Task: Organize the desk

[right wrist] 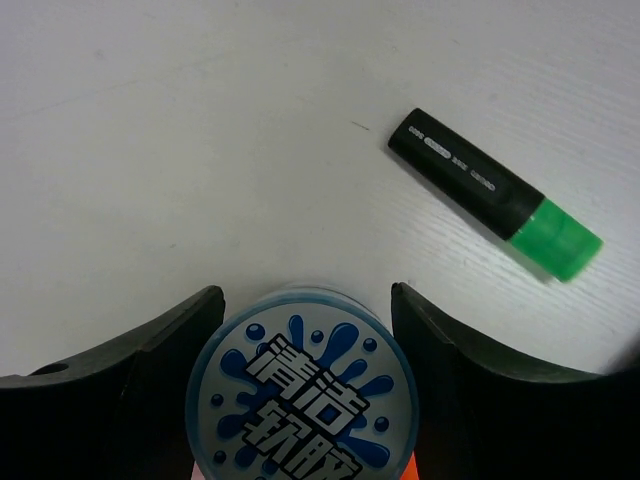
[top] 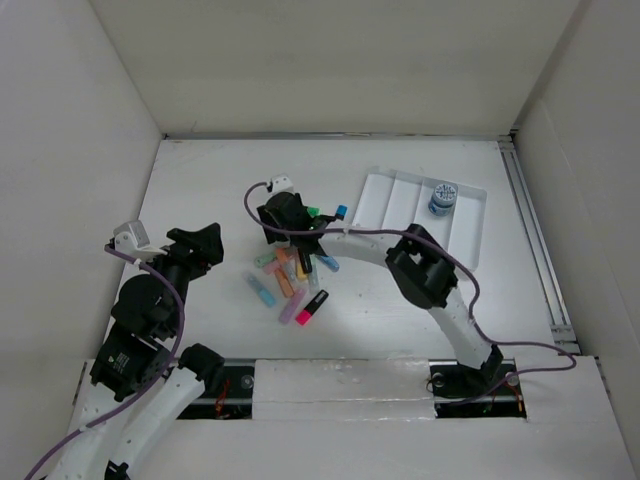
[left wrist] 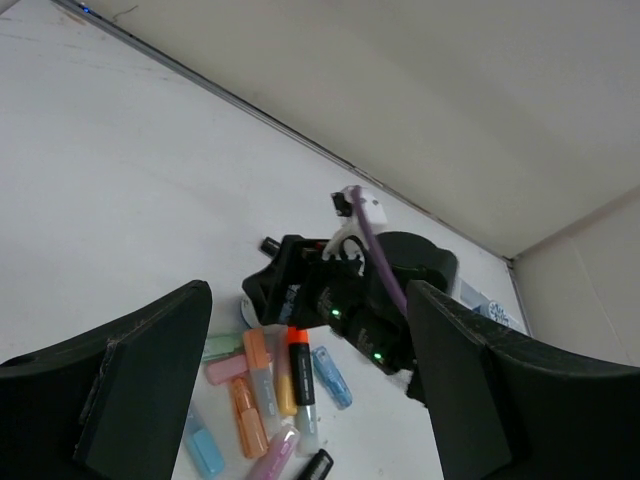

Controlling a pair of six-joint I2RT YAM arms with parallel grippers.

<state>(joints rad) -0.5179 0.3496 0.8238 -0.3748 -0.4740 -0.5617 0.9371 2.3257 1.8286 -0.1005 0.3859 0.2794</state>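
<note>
The white desk (top: 200,190) carries a loose pile of highlighters (top: 290,280) at its middle, also in the left wrist view (left wrist: 265,385). My right gripper (top: 285,215) reaches over the pile's far end. In its wrist view the right gripper (right wrist: 305,293) is shut on a round jar with a blue printed lid (right wrist: 300,400), one finger against each side. A black highlighter with a green cap (right wrist: 495,205) lies just beyond it. My left gripper (top: 205,245) is open and empty, to the left of the pile, and looks toward the right gripper (left wrist: 300,290).
A white ribbed tray (top: 400,195) lies at the back right with a second blue-lidded jar (top: 443,197) in it. A metal rail (top: 530,230) runs along the desk's right edge. White walls border the desk on three sides.
</note>
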